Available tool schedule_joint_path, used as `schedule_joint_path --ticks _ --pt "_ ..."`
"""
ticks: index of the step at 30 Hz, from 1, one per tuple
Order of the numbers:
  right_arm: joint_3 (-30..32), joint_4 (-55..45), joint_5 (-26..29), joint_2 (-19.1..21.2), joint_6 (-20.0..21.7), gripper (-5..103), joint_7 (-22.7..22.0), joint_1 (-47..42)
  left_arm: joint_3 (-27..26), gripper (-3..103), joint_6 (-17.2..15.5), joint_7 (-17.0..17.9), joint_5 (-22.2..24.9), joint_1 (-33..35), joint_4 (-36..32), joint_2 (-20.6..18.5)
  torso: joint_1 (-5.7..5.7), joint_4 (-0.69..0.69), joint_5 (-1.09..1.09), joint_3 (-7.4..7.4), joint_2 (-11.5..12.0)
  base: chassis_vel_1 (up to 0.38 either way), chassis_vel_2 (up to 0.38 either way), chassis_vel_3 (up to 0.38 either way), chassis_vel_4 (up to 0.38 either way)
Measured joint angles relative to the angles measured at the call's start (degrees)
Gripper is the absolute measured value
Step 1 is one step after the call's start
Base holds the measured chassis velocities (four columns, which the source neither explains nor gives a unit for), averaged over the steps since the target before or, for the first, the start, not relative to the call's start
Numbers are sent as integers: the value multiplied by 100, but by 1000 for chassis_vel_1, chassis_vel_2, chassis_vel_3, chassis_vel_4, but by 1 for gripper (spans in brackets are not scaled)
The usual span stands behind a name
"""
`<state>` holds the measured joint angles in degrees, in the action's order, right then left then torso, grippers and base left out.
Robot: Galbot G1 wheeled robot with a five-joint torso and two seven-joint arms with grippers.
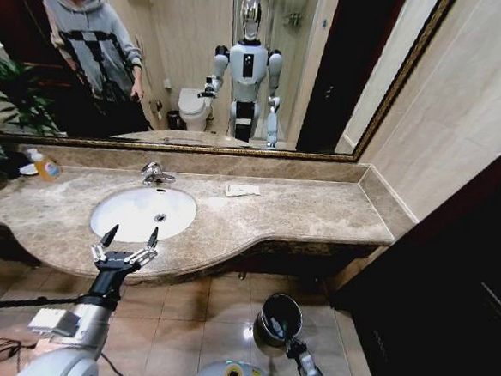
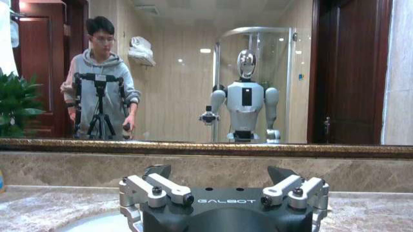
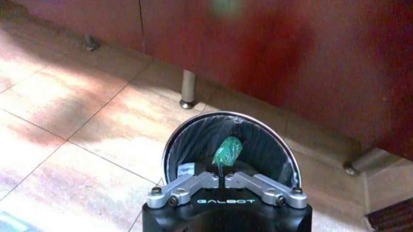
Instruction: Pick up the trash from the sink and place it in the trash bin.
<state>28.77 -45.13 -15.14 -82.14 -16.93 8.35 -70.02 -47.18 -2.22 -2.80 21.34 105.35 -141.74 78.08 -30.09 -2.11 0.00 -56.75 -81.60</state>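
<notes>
The white oval sink (image 1: 128,218) sits in the marble countertop with its chrome faucet (image 1: 155,174) behind it. My left gripper (image 1: 129,241) (image 2: 219,172) hovers open over the counter's front edge, just before the basin, with nothing between its fingers. On the floor stands the black trash bin (image 1: 267,314) (image 3: 193,140) with a shiny rim. Right above its mouth my right gripper (image 1: 289,335) (image 3: 224,178) is shut on a small green piece of trash (image 3: 228,150). A flat white packet (image 1: 242,190) lies on the counter to the right of the faucet.
An orange bottle (image 1: 45,167) stands at the counter's far left beside a plant (image 1: 2,119). A white item (image 3: 185,168) lies inside the bin. Dark wooden cabinets with metal legs (image 3: 187,89) stand behind the bin. A wall mirror reflects the room.
</notes>
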Motion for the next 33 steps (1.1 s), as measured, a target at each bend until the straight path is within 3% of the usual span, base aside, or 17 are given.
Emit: schedule_joint_path --ticks 13,18,19,23,25,33 --pt "-3 1232 -882 -108 -35 -1 -30 919 0 100 0 0 0 0 0 0 0 0 0 0 0 0 0 0 0" --pt "-9 1253 -967 -109 -65 20 -38 936 0 100 0 0 0 0 0 0 0 0 0 0 0 0 0 0 0" --pt "-9 1253 -967 -109 -65 20 -38 936 0 100 0 0 0 0 0 0 0 0 0 0 0 0 0 0 0" --pt "-8 1187 -996 -97 -92 41 -85 861 0 100 0 0 0 0 0 0 1 0 0 1 0 0 0 0 0" --pt "-7 1157 -994 -87 -97 41 -92 831 0 100 0 0 0 0 0 0 1 0 0 0 0 0 0 0 0" --pt "10 850 -885 10 -121 74 -101 586 0 100 0 0 0 0 0 0 1 0 0 1 0 0 0 0 0"
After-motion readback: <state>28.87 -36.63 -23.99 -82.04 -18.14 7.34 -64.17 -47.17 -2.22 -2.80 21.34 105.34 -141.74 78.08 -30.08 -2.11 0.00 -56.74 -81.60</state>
